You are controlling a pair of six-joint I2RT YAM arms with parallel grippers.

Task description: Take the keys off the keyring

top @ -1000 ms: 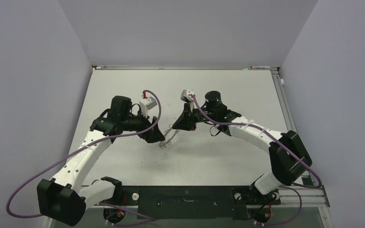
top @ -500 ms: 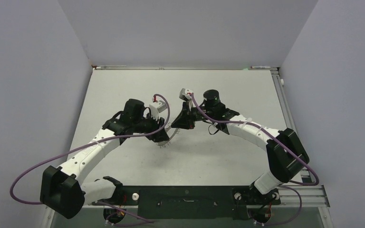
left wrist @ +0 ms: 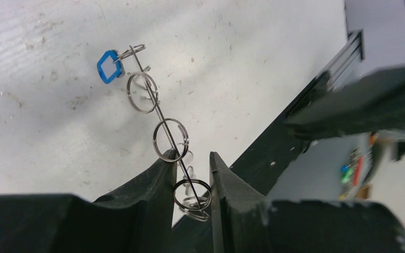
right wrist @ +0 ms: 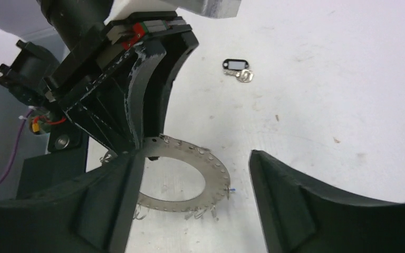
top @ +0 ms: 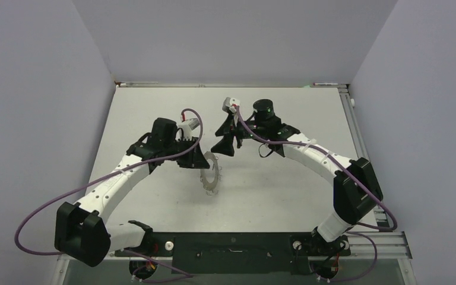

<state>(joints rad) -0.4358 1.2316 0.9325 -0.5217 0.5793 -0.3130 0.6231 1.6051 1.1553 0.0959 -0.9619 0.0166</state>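
The keyring (top: 212, 173), a flat grey ring with small wire loops on its rim, hangs tilted above the table. My left gripper (top: 200, 161) is shut on its rim. In the left wrist view the keyring (left wrist: 158, 113) shows edge-on as a thin line running between the fingers (left wrist: 161, 176), with a blue key head (left wrist: 108, 66) at its far end. My right gripper (top: 225, 146) stands open just behind the ring and holds nothing. In the right wrist view the keyring (right wrist: 211, 176) lies between and beyond my spread right gripper (right wrist: 195, 154).
A loose key with a black tag (right wrist: 237, 65) lies on the white table (right wrist: 321, 79) beyond the ring. Grey walls close in the table on three sides. The black base rail (top: 231, 243) runs along the near edge.
My right gripper has opened, let go of the ring and drawn back. My left gripper has closed on the ring's rim, and the ring has swung round to face the top camera more.
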